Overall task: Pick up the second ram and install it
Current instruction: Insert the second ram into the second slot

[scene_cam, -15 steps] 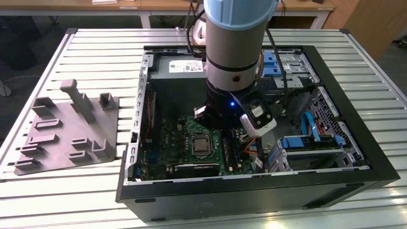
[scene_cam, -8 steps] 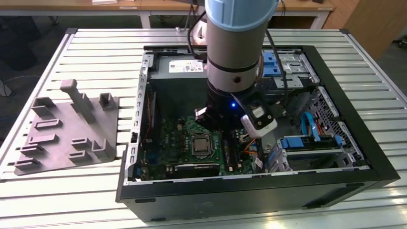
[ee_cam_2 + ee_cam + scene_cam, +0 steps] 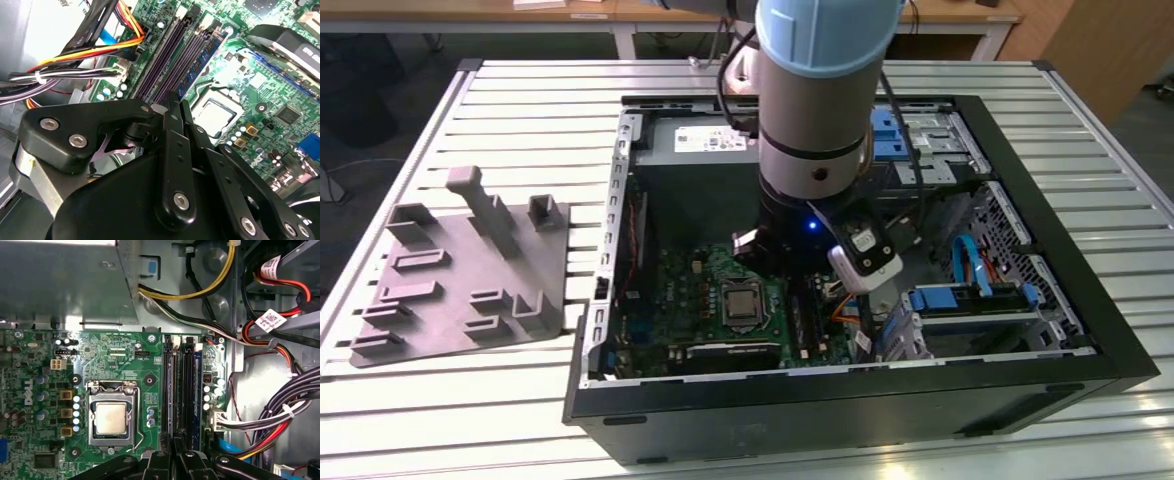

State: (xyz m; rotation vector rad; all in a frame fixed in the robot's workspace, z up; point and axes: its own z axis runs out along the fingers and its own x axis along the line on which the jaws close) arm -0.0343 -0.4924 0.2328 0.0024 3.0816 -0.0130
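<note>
Jaws almost closed, most likely on something thin; my gripper (image 3: 175, 440) points down over the memory slots (image 3: 168, 390). The second ram (image 3: 197, 390) stands in a slot just beside my tips, on the exterior view's right of the processor (image 3: 111, 418).
</note>
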